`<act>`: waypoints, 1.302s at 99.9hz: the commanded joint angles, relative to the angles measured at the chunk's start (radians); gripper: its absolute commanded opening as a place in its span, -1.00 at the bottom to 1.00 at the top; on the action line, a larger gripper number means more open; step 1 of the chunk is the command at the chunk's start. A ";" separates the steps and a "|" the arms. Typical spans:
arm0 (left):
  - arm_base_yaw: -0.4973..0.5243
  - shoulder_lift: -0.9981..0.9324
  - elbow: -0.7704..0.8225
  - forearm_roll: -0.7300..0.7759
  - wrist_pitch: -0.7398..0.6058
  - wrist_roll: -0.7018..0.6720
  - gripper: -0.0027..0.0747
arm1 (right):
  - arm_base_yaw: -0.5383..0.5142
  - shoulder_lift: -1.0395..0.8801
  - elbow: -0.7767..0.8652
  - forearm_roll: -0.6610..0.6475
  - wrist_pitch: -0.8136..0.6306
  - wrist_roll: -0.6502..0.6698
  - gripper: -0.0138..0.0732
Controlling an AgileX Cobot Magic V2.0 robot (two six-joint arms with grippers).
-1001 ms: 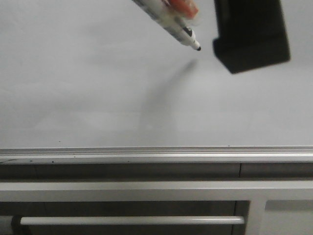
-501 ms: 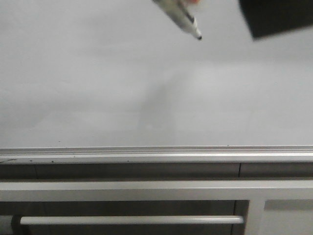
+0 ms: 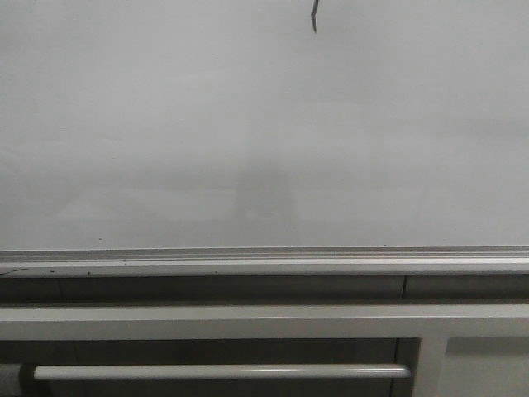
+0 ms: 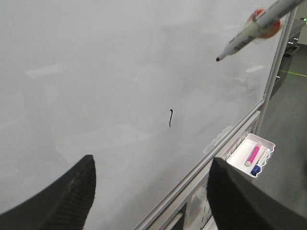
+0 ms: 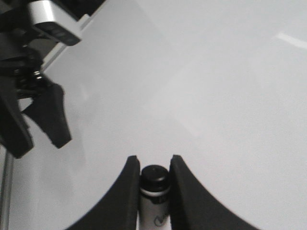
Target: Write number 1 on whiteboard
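Withdrawn from the front view since a second before, the right gripper pinched one marker, the left gripper gaped, and one number 1 marked the whiteboard well below its upper edge.

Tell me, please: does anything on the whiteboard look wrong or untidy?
Only slightly. The number 1 on the whiteboard is tiny and kinked, not a clean straight stroke. The marker in the right gripper hangs clear of the board. Nothing is spilled or damaged.
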 commanded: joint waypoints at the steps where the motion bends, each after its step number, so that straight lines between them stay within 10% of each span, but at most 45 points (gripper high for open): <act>1: 0.003 0.003 -0.033 -0.068 0.002 -0.003 0.25 | 0.002 -0.038 -0.038 0.058 -0.054 -0.005 -0.81; 103: 0.003 0.003 -0.033 -0.068 -0.020 -0.003 0.19 | 0.002 -0.117 0.005 0.363 -0.294 0.008 -0.80; 130: 0.003 0.003 -0.033 -0.068 -0.071 -0.005 -0.55 | 0.002 -0.229 0.007 0.616 -0.651 0.011 -0.80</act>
